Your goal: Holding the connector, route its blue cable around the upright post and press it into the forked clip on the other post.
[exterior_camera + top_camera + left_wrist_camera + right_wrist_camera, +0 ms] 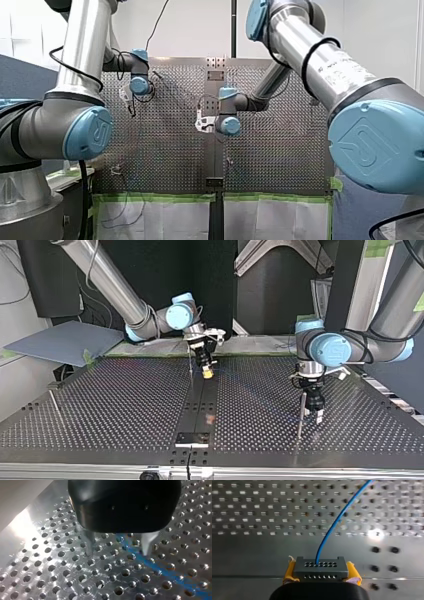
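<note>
At the top view's left edge stands the first post (54,402), a thin leaning rod on the perforated table (100,405). Three such rods show in all, and I cannot tell which of them is forked. Next comes my right arm (110,290), one of two arms, sloping down from the upper left with its wrist bent so that my right gripper (207,371) points down, slightly tilted, over the dark strip (200,405) at the table's middle. The second post (190,371) rises just beside it. In the right wrist view this gripper's two yellow pads (289,571) are clamped on the sides of the single connector (320,568), a grey block with two rows of small holes. One blue cable (332,525) leaves its upper row and curves away over the table. Further right stands the third post (300,415), with my left gripper (316,412) just beside it, pointing straight down from a level wrist on my left arm (395,320), which enters from the upper right. In the left wrist view its two metal fingers (148,543) stand wide apart with nothing between them, low over the holes, and a blurred blue band passes on the table under one fingertip. The blue joint caps (92,132) bear a moulded emblem. The print on the label (335,70) on my right arm's tube is too small to read.
</note>
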Controlling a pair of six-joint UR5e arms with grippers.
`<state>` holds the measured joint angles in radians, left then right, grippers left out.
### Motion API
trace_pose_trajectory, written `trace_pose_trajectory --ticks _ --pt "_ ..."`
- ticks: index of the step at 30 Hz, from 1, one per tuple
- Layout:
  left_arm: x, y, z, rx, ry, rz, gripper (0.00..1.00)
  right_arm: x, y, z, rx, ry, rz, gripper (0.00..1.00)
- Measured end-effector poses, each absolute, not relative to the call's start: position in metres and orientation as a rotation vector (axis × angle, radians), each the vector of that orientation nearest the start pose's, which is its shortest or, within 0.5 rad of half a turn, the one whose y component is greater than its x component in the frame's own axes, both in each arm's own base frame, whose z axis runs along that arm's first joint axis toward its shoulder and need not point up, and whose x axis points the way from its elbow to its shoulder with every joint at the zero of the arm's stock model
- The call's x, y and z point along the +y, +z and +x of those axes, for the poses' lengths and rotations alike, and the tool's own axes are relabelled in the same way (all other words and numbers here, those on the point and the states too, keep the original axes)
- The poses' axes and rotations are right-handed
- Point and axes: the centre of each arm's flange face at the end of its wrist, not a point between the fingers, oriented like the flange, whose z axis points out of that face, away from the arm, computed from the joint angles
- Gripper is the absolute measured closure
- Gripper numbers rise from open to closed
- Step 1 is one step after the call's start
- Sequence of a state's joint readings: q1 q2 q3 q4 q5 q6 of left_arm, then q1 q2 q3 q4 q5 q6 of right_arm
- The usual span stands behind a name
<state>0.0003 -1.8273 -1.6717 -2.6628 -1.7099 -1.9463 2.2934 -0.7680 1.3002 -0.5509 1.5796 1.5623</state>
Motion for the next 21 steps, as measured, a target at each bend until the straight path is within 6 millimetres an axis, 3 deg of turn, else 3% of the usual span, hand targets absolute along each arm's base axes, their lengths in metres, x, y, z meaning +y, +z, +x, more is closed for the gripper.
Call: trace_pose_trajectory --ticks 9,21 --pt "-0.118 0.345 0.581 1.43 -0.172 -0.414 0.0 -0.462 0.133 0.589 -0.775 1.667 1.735 1.0" --pt "-0.119 0.345 0.58 1.431 -0.188 -0.435 0.0 -0.446 0.095 0.57 -0.792 1.645 1.751 1.0"
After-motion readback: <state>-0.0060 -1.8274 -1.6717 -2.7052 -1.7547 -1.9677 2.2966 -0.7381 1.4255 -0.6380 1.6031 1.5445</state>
